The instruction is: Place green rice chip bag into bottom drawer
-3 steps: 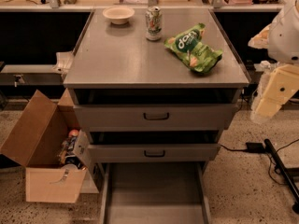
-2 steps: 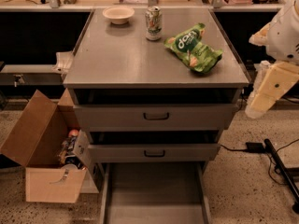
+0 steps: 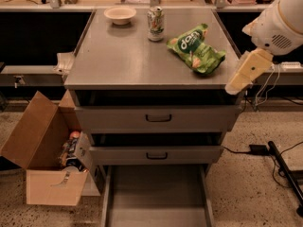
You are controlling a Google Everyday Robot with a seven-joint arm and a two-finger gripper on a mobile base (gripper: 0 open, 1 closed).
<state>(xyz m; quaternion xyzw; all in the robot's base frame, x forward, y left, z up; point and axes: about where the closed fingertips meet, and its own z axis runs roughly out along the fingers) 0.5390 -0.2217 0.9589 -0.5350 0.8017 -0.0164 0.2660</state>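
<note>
Speckled flooring surrounds a grey metal cabinet whose flat surface (image 3: 123,56) carries three things: one pale bowl (image 3: 120,14) at the back left, one green-and-white drink can (image 3: 155,23) standing upright beside it, and one green rice chip bag (image 3: 195,48) lying flat toward the right side, logo up. The bag is near the can but apart from it.

At the right, the robot's white arm (image 3: 279,20) reaches in, and its cream-coloured gripper (image 3: 239,82) hangs at the front right corner of the surface, just beside the bag and not touching it. The gripper is released, but I cannot tell whether it touches the cabinet's edge.

Below are three drawers: the top drawer (image 3: 158,117) and middle drawer (image 3: 156,154), each with a dark handle and each slightly ajar, and the bottom drawer (image 3: 156,197), pulled well out. One open cardboard box (image 3: 42,150) stands left of the cabinet with some items inside. A black cable (image 3: 258,149) lies on the floor to the right.
</note>
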